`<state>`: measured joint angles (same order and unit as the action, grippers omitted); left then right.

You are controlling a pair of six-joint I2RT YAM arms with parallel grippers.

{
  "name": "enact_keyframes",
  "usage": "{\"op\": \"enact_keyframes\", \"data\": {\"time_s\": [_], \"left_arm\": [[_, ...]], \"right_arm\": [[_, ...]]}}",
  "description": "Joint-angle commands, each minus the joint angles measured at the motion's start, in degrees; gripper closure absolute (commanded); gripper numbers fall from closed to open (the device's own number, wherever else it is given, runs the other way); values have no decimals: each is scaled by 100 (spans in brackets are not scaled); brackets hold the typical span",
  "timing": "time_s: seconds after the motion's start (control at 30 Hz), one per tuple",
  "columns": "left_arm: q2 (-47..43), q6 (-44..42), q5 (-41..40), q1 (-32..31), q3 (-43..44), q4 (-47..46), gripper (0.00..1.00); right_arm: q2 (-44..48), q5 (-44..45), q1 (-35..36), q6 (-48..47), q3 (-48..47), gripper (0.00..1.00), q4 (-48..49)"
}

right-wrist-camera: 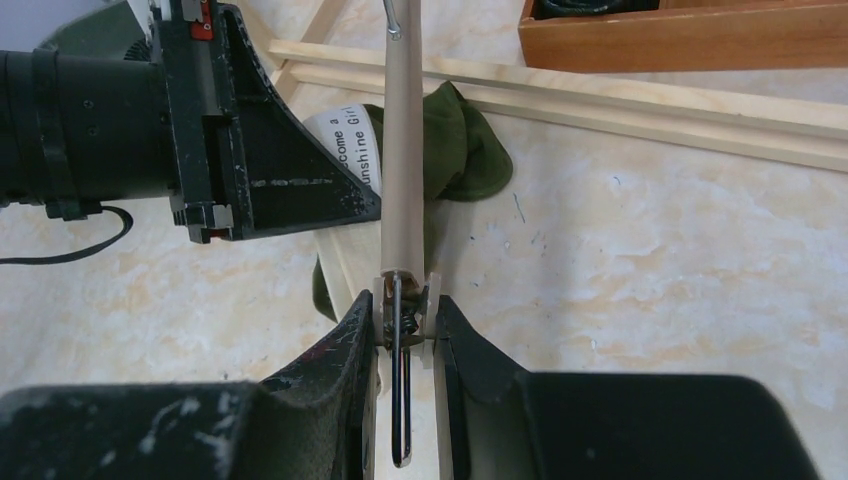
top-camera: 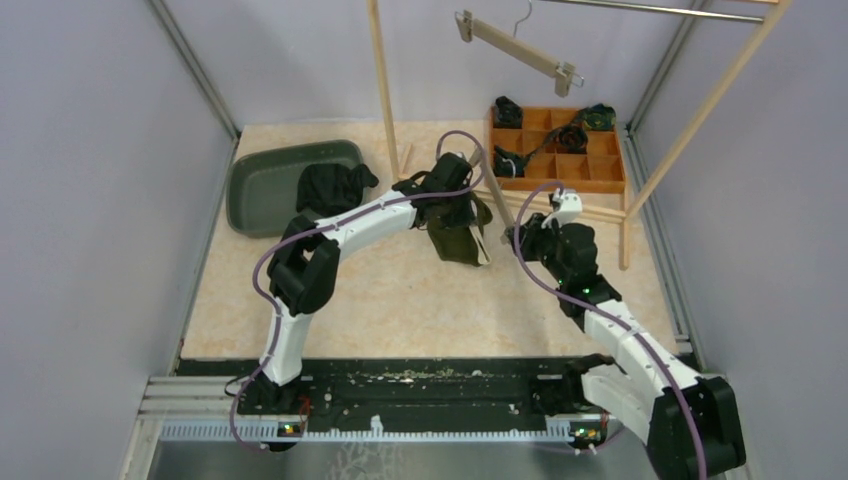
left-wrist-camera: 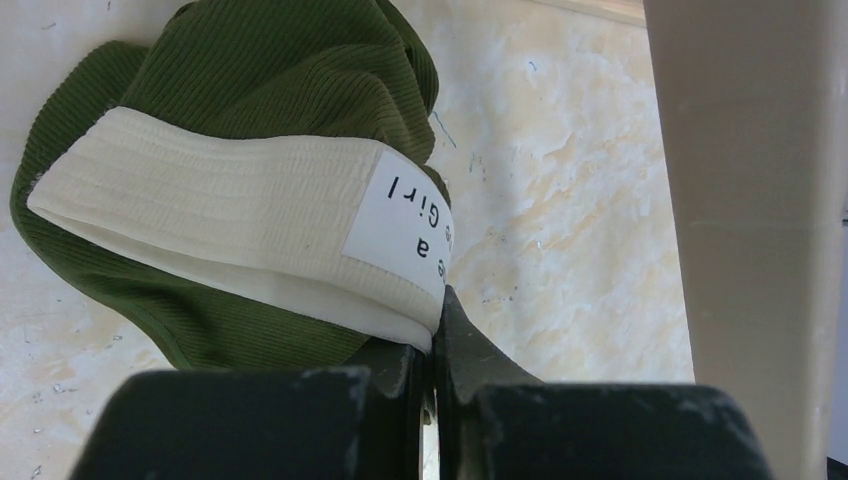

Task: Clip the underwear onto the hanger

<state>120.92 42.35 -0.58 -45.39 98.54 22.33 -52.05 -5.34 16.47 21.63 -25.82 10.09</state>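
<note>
Green underwear (left-wrist-camera: 250, 90) with a white waistband (left-wrist-camera: 220, 200) hangs from my left gripper (left-wrist-camera: 436, 340), which is shut on the waistband's edge. In the top view the left gripper (top-camera: 470, 205) holds the underwear (top-camera: 458, 238) above the table's middle. My right gripper (right-wrist-camera: 405, 320) is shut on the end clip (right-wrist-camera: 403, 300) of a wooden hanger (right-wrist-camera: 403, 150), its jaws squeezing the clip's levers. The hanger bar runs out from the clip, right beside the underwear (right-wrist-camera: 460, 140) and the left gripper (right-wrist-camera: 270, 170). In the top view the right gripper (top-camera: 520, 235) is just right of the underwear.
A second wooden hanger (top-camera: 520, 45) hangs from the rack's rail. The rack's post (top-camera: 385, 80) and floor rail (top-camera: 570, 208) stand close behind both grippers. A grey tray (top-camera: 260, 190) with a dark garment (top-camera: 332, 185) is at the left. A wooden divided box (top-camera: 600, 170) with rolled garments is back right.
</note>
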Motion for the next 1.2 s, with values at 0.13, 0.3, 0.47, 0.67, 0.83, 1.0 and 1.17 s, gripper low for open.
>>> {"op": "enact_keyframes", "data": {"time_s": [0.13,0.3,0.47,0.67,0.83,1.0,1.17], "left_arm": [[166,-82,88,5,282,-14,98],[191,-86,119,20,323,-9,97],[198,-69,145,21,324,-18,97],[187,-63,146,32,315,-15,98],[169,-51,137,30,315,-5,97],[181,-29,152,46,330,-18,97],[198,-17,172,61,341,-22,97]], "right_arm": [[-181,553,466,-119,430,100,1788],[-160,646,578,-105,977,100,2803],[-306,668,638,-168,1169,100,3227],[-704,636,691,-13,1301,100,3830],[-1082,492,735,373,1450,100,4480],[-1245,855,934,640,1848,100,5517],[-1379,1040,1033,850,2002,100,5933]]}}
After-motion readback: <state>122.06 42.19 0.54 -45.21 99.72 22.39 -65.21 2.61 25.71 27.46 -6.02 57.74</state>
